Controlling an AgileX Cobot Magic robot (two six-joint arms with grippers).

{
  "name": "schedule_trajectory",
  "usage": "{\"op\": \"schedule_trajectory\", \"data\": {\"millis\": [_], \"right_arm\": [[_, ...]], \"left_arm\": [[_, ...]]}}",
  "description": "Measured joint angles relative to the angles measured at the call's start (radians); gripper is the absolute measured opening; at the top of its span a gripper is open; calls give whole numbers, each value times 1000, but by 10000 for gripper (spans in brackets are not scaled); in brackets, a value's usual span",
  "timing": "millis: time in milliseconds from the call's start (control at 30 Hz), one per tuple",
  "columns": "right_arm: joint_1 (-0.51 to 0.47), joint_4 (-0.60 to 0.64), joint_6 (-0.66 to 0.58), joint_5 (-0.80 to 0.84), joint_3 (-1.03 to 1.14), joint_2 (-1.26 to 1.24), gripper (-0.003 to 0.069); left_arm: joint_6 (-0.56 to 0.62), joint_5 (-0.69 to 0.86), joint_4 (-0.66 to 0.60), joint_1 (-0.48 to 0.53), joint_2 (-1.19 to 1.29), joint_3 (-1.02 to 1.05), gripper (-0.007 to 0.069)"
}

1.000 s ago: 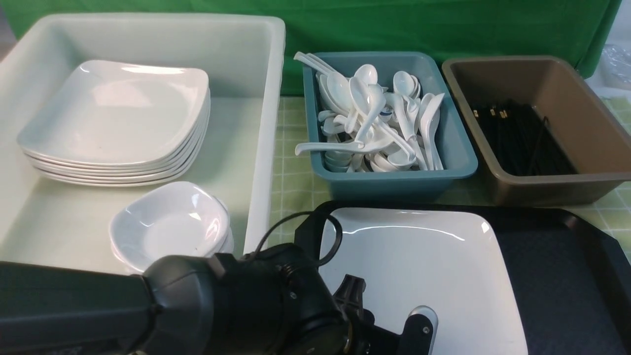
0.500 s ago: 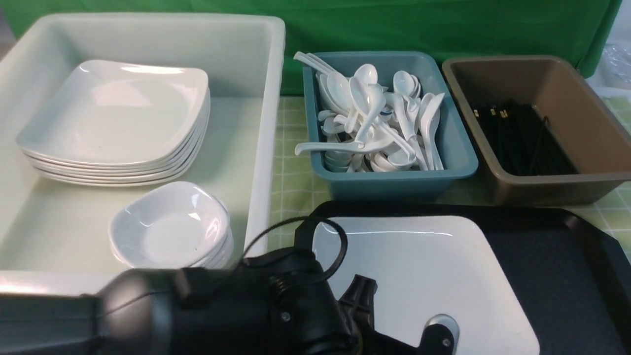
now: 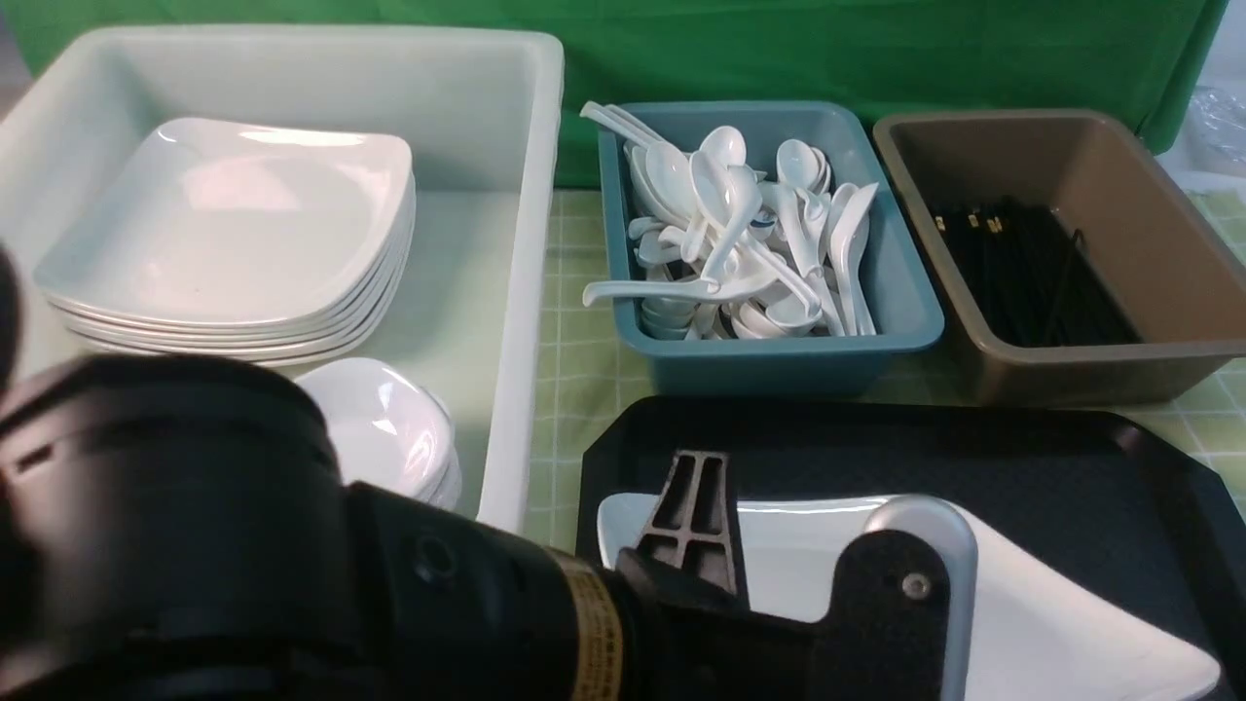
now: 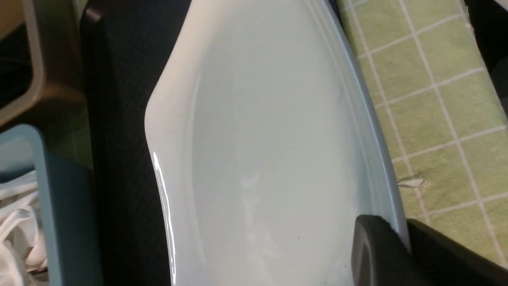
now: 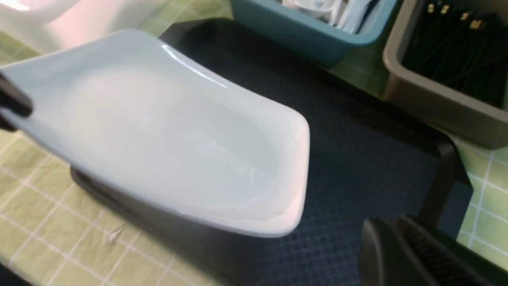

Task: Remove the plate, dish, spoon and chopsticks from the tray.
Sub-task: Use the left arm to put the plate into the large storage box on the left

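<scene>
left gripper [image 4: 403, 246] is clamped on the plate [image 3: 1051, 623] rim. The plate sits tilted over the tray [image 3: 973, 458], near-left part, stretching left to right. The arm hides its near edge. Only a sliver of the right gripper [image 5: 412, 250] shows, its jaws nearly shut.

The plate [image 3: 1051, 623] is glossy, smooth white, catching highlights. The tray [image 3: 973, 458] is matt black plastic with a fine grainy texture; the teal bin [image 3: 779, 365] looks like smooth plastic.
</scene>
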Motion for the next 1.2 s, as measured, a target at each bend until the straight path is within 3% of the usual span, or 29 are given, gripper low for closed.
{"op": "schedule_trajectory", "data": {"millis": [167, 333, 500, 700, 900, 1033, 1200], "right_arm": [[0, -85, 72, -1, -20, 0, 76], [0, -109, 98, -30, -22, 0, 45], [0, -112, 99, -87, -22, 0, 23], [0, -112, 95, -121, -22, 0, 23], [0, -111, 69, -121, -22, 0, 23], [0, -106, 65, -121, -22, 0, 23], [0, -82, 59, -121, -22, 0, 23]], "left_arm": [[-74, -3, 77, 3, -47, -9, 29], [-226, 4, 264, 62, -60, -77, 29], [-244, 3, 329, 211, -63, -179, 29], [-167, 0, 342, 513, -28, -210, 29], [-173, 9, 338, 819, 102, -210, 29], [-195, -33, 347, 932, 185, -210, 29], [-229, -64, 408, 971, 277, -210, 29]]}}
